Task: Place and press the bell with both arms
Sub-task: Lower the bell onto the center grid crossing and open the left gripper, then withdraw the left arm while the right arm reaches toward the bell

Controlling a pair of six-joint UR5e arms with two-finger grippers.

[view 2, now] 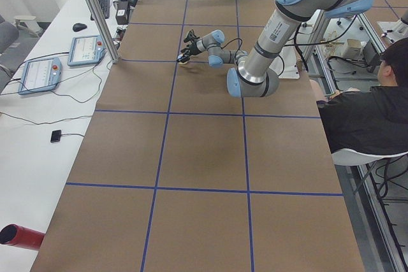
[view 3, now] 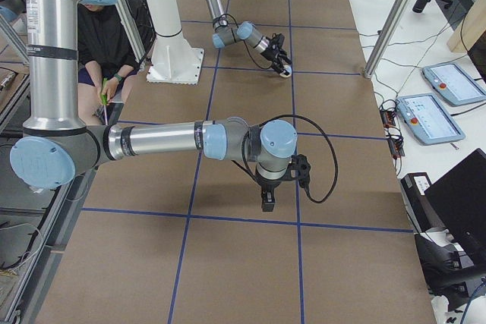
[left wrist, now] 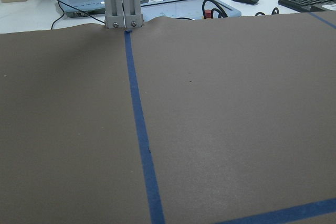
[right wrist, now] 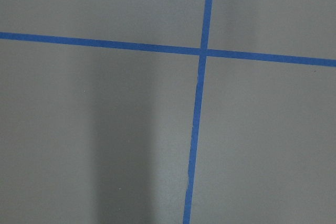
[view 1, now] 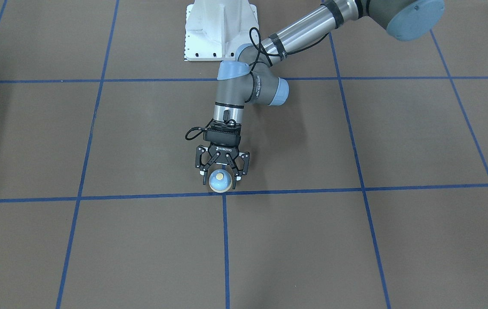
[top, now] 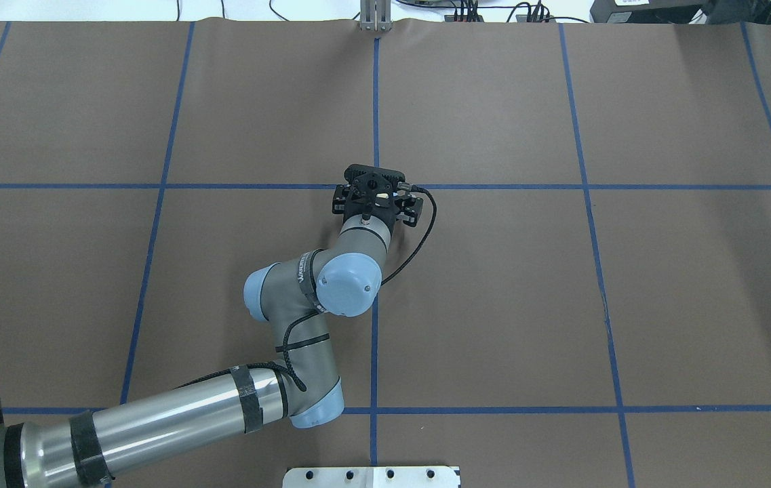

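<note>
The light-blue bell (view 1: 220, 180) with its cream button sits low at the table by a blue tape line, near a tape crossing. My left gripper (view 1: 220, 177) reaches down over it from the robot's side. Its two fingers (view 1: 204, 174) lie at the bell's two sides, opening. In the overhead view the left gripper (top: 376, 193) hides nearly all of the bell (top: 382, 196). My right gripper (view 3: 267, 196) shows only in the exterior right view, pointing down well above the table, far from the bell (view 3: 285, 72). It is open.
The white pedestal (view 1: 220, 30) stands at the robot's side of the table. Blue tape lines (view 1: 225, 249) divide the brown table cover. A metal post (left wrist: 122, 1), control tablets and a keyboard stand past the far edge. A seated person (view 2: 376, 106) is beside the table.
</note>
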